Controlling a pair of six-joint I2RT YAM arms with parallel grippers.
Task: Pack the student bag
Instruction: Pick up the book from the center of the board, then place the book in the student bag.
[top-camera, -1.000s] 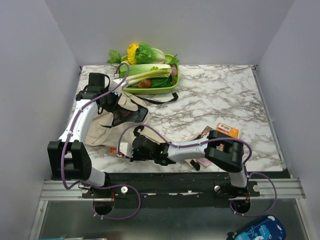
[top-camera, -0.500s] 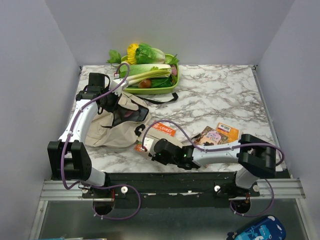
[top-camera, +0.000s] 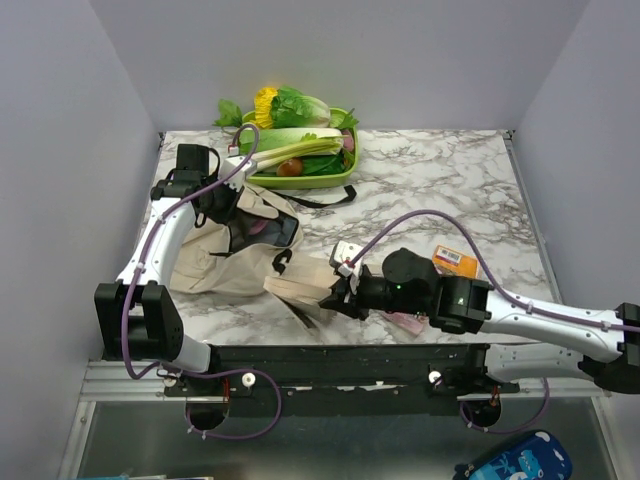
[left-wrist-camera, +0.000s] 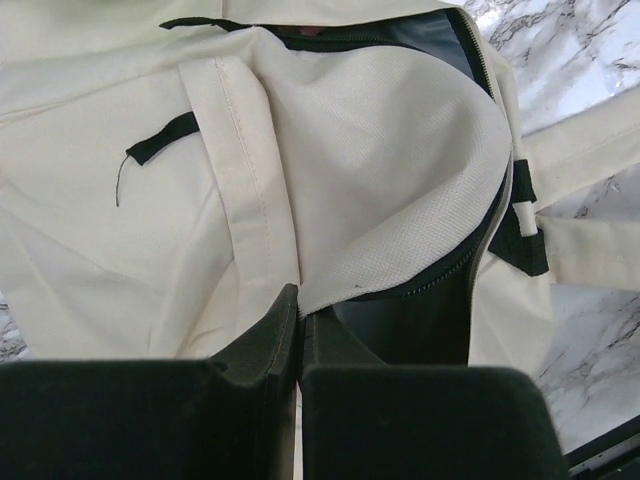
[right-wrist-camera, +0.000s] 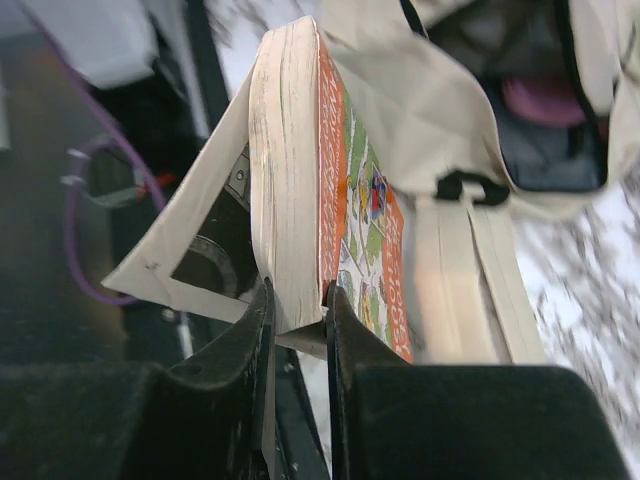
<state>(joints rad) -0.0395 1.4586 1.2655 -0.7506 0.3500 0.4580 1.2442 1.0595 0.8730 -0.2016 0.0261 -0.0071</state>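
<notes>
The student bag (top-camera: 215, 258), a soft beige canvas backpack, lies at the left of the table with its dark opening (top-camera: 266, 230) facing right. My left gripper (top-camera: 218, 205) is shut on the rim of that opening; in the left wrist view its jaws (left-wrist-camera: 298, 312) pinch the beige canvas edge of the student bag (left-wrist-camera: 380, 180). My right gripper (top-camera: 338, 288) is shut on a thick paperback book (top-camera: 298, 288), held on edge just right of the bag's front. In the right wrist view the gripper (right-wrist-camera: 298, 300) clamps the orange-covered book (right-wrist-camera: 300, 190), with the bag opening (right-wrist-camera: 545, 150) beyond it.
A green tray (top-camera: 300, 183) of vegetables stands at the back, behind the bag. An orange booklet (top-camera: 456, 260) and a pink object (top-camera: 406, 322) lie on the marble near the right arm. Beige bag straps (right-wrist-camera: 470, 270) trail over the table beside the book.
My right arm has swung out to the right, and the book has come off the table, tilted onto its edge. My left gripper has kept its hold on the bag rim.
</notes>
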